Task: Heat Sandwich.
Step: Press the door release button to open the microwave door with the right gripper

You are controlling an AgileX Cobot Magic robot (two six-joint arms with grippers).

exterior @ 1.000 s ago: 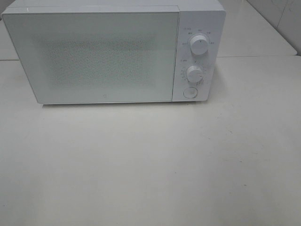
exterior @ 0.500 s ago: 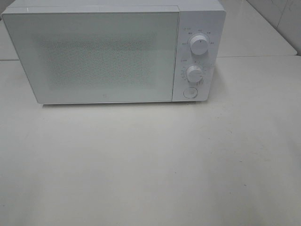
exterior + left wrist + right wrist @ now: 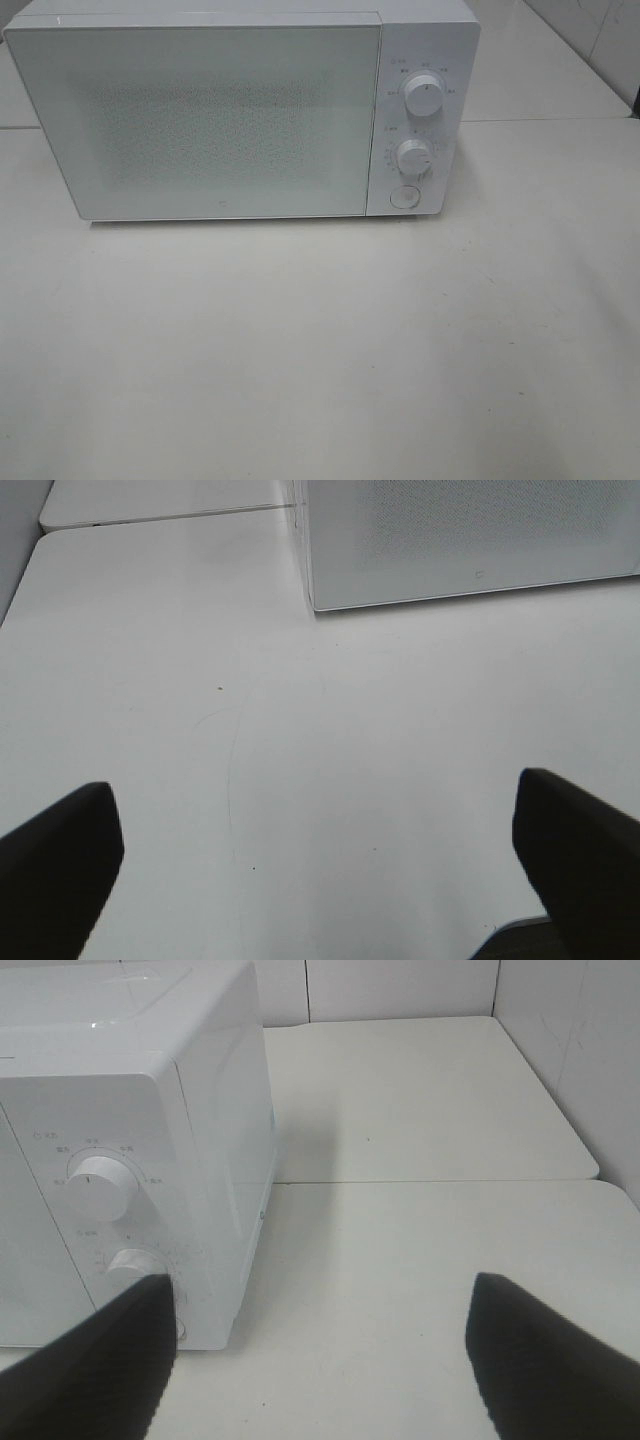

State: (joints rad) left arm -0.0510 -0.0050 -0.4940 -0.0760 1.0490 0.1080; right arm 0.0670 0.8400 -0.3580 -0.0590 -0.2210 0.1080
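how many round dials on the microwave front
2: the upper dial and the lower dial directly beneath it, both at the right of the microwave front; none look hidden.

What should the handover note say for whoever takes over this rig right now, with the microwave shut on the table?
The left gripper is open and empty, over the bare table in front of the microwave.
The right gripper is open and empty, out in front and to the right of the microwave.
The sandwich shows in no view. The door is shut and opaque, so whether it is inside cannot be told.
Done: nothing can be confirmed.
Left: probably locate the sandwich, load it if needed, and set the knobs.
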